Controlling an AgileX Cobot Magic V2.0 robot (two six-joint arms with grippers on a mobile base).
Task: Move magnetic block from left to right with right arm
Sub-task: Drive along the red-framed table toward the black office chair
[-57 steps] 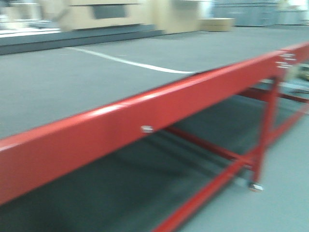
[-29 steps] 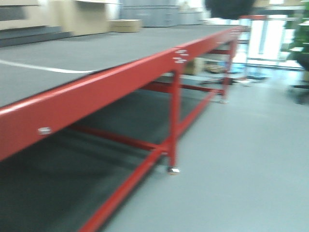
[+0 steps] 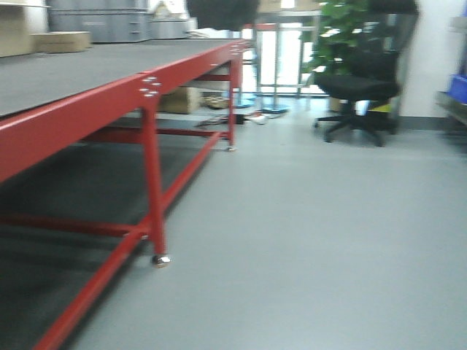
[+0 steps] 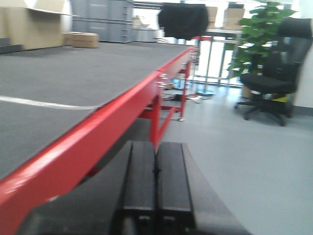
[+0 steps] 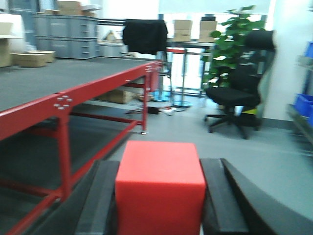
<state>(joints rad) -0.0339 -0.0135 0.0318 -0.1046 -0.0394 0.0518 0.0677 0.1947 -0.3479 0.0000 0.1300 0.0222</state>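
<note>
The magnetic block (image 5: 160, 188), a plain bright-red cube, fills the lower middle of the right wrist view. My right gripper (image 5: 161, 169) is shut on it, one black finger pressed against each side face. In the left wrist view my left gripper (image 4: 156, 147) is shut with nothing in it, its two black fingers (image 4: 141, 176) flat against each other and pointing along the red table's edge. Neither gripper nor the block shows in the front view.
A long red-framed table (image 3: 87, 109) with a grey top runs along the left, with legs and low crossbars (image 3: 155, 204). Cardboard boxes (image 5: 30, 58) and grey crates (image 5: 66, 32) stand at its far end. A black office chair (image 3: 361, 91) and a plant (image 5: 230, 34) stand ahead on the grey floor.
The front view has swung to the right: the table rail slid from the middle to the left edge, and the open floor, chair and plant came into view.
</note>
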